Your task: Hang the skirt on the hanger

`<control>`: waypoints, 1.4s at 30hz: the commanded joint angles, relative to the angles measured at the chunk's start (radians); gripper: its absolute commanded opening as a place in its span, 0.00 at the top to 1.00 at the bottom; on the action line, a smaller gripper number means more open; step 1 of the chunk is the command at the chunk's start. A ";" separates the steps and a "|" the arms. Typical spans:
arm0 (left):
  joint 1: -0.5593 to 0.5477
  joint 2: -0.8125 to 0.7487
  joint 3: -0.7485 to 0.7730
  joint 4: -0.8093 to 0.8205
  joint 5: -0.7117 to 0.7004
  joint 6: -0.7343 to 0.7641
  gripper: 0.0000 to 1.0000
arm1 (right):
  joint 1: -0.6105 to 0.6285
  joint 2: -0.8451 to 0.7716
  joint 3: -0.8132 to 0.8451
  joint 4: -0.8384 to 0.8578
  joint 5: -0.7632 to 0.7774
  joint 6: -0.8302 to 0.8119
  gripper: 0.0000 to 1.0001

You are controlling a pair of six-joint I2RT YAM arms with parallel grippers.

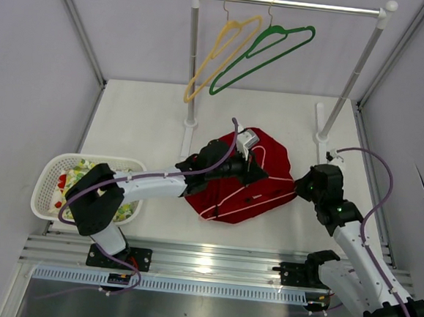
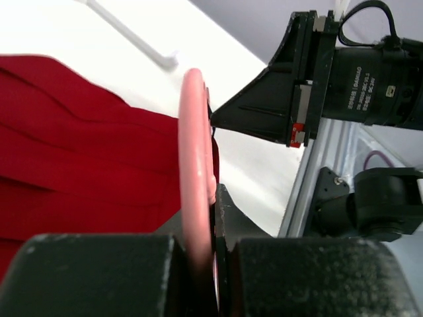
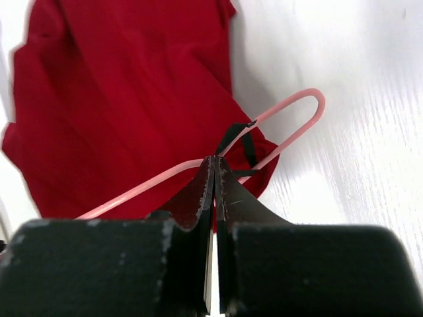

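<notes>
The deep-red skirt (image 1: 270, 163) lies spread on the white table, with the thin pale pink hanger (image 1: 226, 207) lying on top of it. My left gripper (image 1: 253, 170) is over the skirt's middle and is shut on the hanger wire (image 2: 193, 152), with the skirt (image 2: 79, 158) to its left. My right gripper (image 1: 296, 187) is at the skirt's right edge. Its jaws are shut at the skirt's thin black loop (image 3: 243, 140), which crosses the hanger's bent end (image 3: 301, 109). The skirt (image 3: 125, 99) fills the left of that view. The right gripper's tip (image 2: 218, 119) touches the hanger.
A clothes rack (image 1: 297, 4) stands at the back, holding a yellow hanger (image 1: 224, 53) and a green hanger (image 1: 268, 56). Its posts (image 1: 191, 91) stand on the table behind the skirt. A white basket (image 1: 48, 182) with floral cloth (image 1: 79, 171) sits at the left.
</notes>
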 commanded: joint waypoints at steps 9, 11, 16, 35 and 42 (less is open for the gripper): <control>0.026 -0.033 -0.026 0.203 0.310 -0.081 1.00 | 0.008 -0.074 0.198 0.029 -0.117 -0.046 1.00; 0.031 -0.052 -0.031 0.202 0.290 -0.082 1.00 | 0.009 -0.068 0.227 0.009 -0.122 -0.053 1.00; 0.046 -0.099 0.008 0.150 0.279 -0.058 1.00 | 0.009 -0.072 0.284 -0.029 -0.178 -0.068 1.00; 0.201 -0.158 0.107 0.094 0.620 -0.079 1.00 | 0.041 -0.080 0.297 0.138 -0.750 -0.341 0.43; 0.221 -0.164 0.153 0.064 0.729 -0.088 1.00 | 0.068 -0.037 0.326 0.089 -0.820 -0.473 0.38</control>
